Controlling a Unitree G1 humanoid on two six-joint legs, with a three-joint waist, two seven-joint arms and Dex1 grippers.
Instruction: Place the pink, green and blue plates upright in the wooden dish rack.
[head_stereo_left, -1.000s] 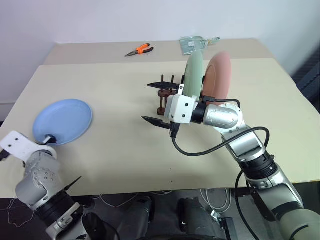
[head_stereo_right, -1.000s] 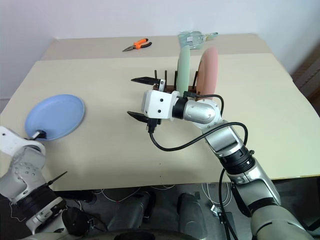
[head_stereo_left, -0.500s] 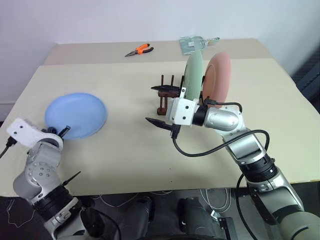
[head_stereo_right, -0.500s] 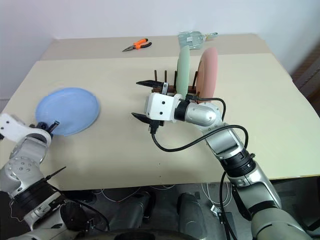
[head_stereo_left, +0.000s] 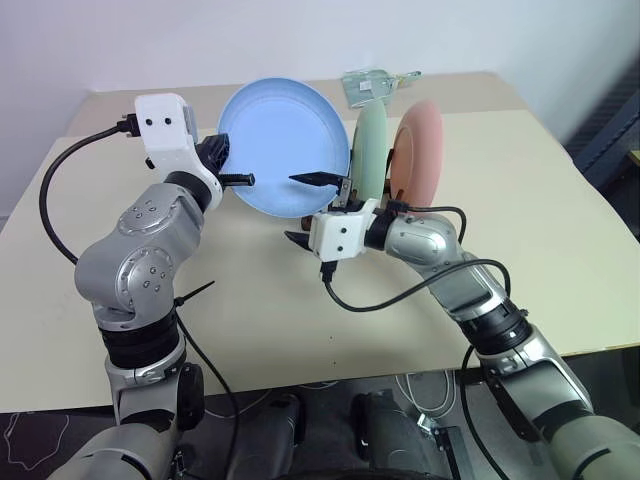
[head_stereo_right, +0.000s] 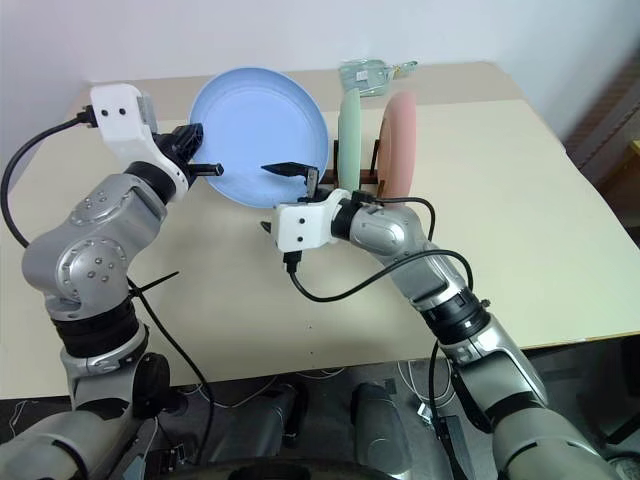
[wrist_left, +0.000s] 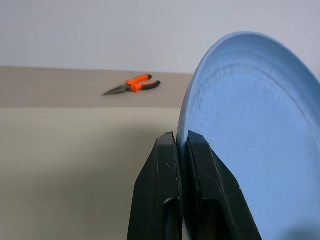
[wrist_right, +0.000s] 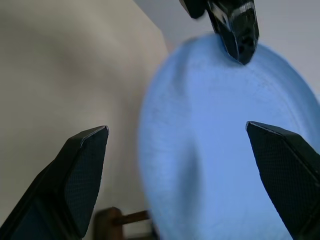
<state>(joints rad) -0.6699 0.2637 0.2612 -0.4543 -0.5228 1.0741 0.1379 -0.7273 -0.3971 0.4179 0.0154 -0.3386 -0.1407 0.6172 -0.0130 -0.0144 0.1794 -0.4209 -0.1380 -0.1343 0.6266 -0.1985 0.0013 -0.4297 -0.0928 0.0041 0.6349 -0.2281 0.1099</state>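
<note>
My left gripper (head_stereo_left: 240, 180) is shut on the rim of the light blue plate (head_stereo_left: 285, 145) and holds it upright in the air, just left of the rack. In the left wrist view its fingers (wrist_left: 167, 155) pinch the plate's edge (wrist_left: 250, 130). My right gripper (head_stereo_left: 305, 210) stands open right in front of the blue plate's lower face, its fingers (wrist_right: 85, 175) spread wide and not touching it. The pale green plate (head_stereo_left: 372, 150) and the pink plate (head_stereo_left: 418, 145) stand upright side by side in the wooden dish rack (wrist_right: 114, 219), which is mostly hidden behind the plates and my right arm.
Orange-handled pliers (wrist_left: 132, 85) lie on the far part of the beige table (head_stereo_left: 560, 240). A clear plastic bag (head_stereo_left: 370, 85) lies behind the rack. A black cable (head_stereo_left: 400, 295) loops from my right wrist over the table.
The left gripper closed on the blue plate, lifted it off the table at the left, and swung it up and right, turning it upright beside the rack. The right gripper stayed open.
</note>
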